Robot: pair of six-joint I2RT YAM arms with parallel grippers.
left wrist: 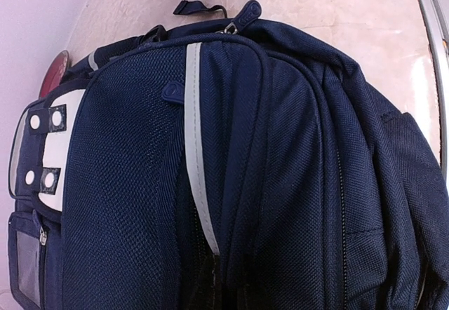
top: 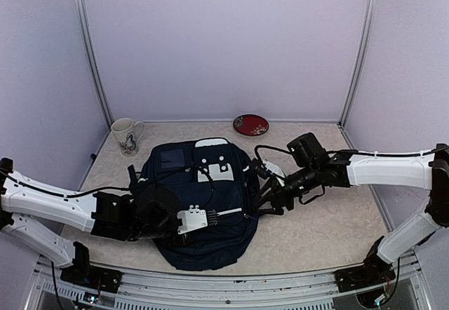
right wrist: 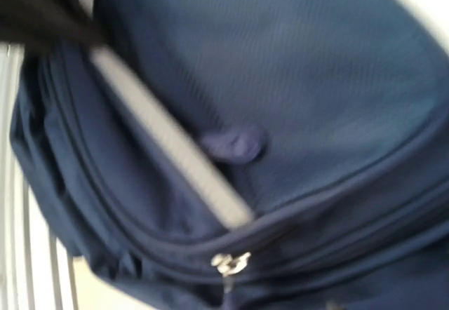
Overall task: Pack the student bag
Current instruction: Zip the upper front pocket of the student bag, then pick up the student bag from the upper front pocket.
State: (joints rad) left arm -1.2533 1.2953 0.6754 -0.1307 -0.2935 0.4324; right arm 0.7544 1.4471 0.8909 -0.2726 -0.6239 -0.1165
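navy student bag (top: 208,243) under the left gripper (top: 226,215), right gripper (top: 261,200) at its side — left nearly shut, right about half open.

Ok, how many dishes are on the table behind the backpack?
2: a white mug at the back left, a red plate at the back centre. The backpack may hide others.
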